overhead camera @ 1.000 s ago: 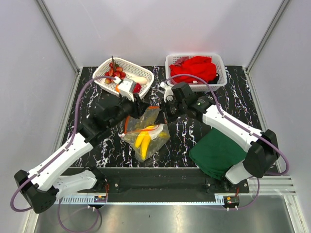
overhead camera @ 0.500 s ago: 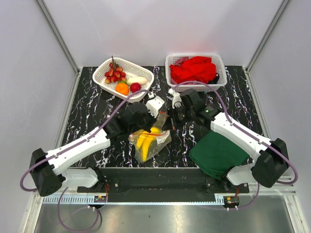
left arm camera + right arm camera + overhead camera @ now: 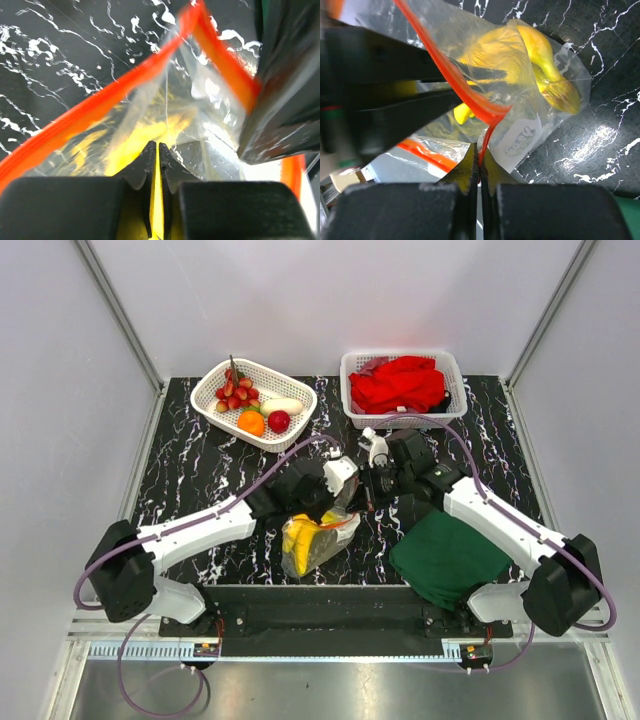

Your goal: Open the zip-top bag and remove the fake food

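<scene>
Your right hand is clenched on the orange zip strip of the zip-top bag. The bag stands bunched on the worktop between the two arms, its mouth pulled up and open. Your left hand sits at that mouth with its fingers pressed together and clear film at the tips. Whether it has caught the film, you cannot tell.

The yellow bananas lie low in the bag, well below the strip. To do this step well:
- Keep the right pinch firm and high so the mouth stays wide.
- Part the left fingers before going deeper.
- Come down along the open side, not through the film.
- Close on the bananas alone; crinkly plastic caught with them would likely lift the whole bag.

The orange, apple and grapes already sit in the white basket.

A second ago your left hand was over that basket beside the fruit; it has swung back to the bag mouth. The right hand has drifted rightward, and the bag, then spread flatter, now looks drawn in and more upright.
</scene>
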`<action>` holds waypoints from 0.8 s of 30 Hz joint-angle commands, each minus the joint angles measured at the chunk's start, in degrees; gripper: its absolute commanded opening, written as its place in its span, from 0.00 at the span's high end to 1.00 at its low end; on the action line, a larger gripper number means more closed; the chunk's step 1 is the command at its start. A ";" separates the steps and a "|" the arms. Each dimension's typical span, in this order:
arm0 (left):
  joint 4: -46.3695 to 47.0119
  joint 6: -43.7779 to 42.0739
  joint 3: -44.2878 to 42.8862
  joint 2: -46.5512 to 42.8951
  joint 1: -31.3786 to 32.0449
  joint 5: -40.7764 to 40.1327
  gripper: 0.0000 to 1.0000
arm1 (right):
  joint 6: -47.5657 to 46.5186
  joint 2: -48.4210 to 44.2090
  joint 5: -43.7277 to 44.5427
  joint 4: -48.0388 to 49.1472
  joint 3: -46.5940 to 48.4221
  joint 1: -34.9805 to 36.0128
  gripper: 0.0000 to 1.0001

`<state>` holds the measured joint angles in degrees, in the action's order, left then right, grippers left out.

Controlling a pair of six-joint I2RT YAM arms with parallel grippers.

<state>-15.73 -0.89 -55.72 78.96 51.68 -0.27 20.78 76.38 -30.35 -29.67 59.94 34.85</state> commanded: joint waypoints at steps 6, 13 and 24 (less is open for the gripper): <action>8.33 3.95 6.04 -2.48 0.17 1.15 0.90 | 1.11 -4.05 -3.05 1.19 3.42 -1.89 1.00; 14.93 5.98 9.84 -6.98 0.26 5.89 0.96 | 1.98 -1.76 -3.23 0.05 6.59 -1.89 1.00; 22.39 8.08 10.20 0.83 0.35 6.87 0.93 | 3.04 1.14 -4.37 2.33 8.17 -1.98 1.00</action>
<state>-0.47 5.13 -45.34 76.93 51.81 6.39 22.98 77.14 -32.71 -29.71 65.89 33.15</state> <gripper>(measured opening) 0.046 0.010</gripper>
